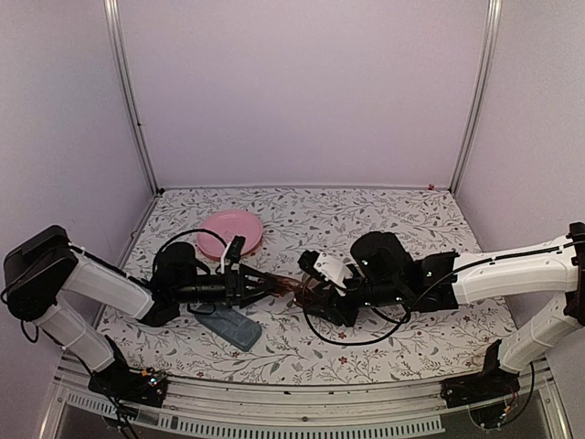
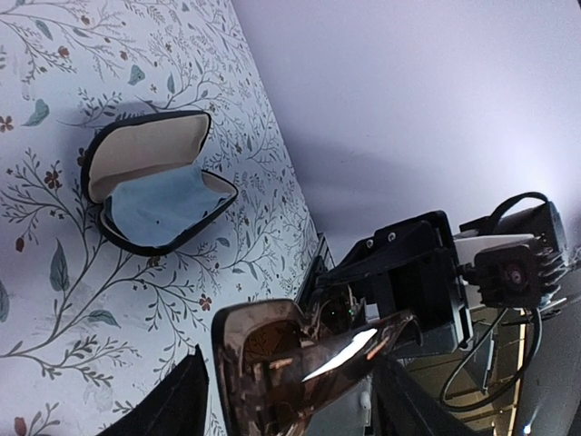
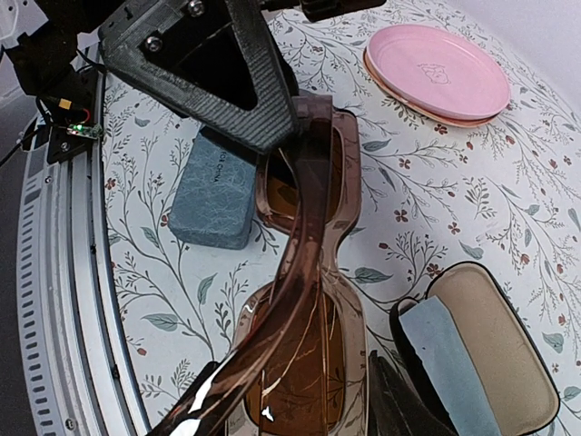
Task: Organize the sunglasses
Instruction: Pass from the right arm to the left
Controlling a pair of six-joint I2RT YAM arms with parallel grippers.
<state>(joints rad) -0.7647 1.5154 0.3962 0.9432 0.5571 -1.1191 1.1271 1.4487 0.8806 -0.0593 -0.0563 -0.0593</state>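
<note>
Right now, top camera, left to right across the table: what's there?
Grey-blue case → left gripper → reddish-brown sunglasses → right gripper. Pink plate skipped: it spans the same stretch as the case.

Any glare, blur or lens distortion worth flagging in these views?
Top external: wide-angle bowing of the cage posts, sunglasses small and dim. Left wrist: white glare on their lens. Right wrist: they crowd the view with small highlights; pink plate sharp.
</note>
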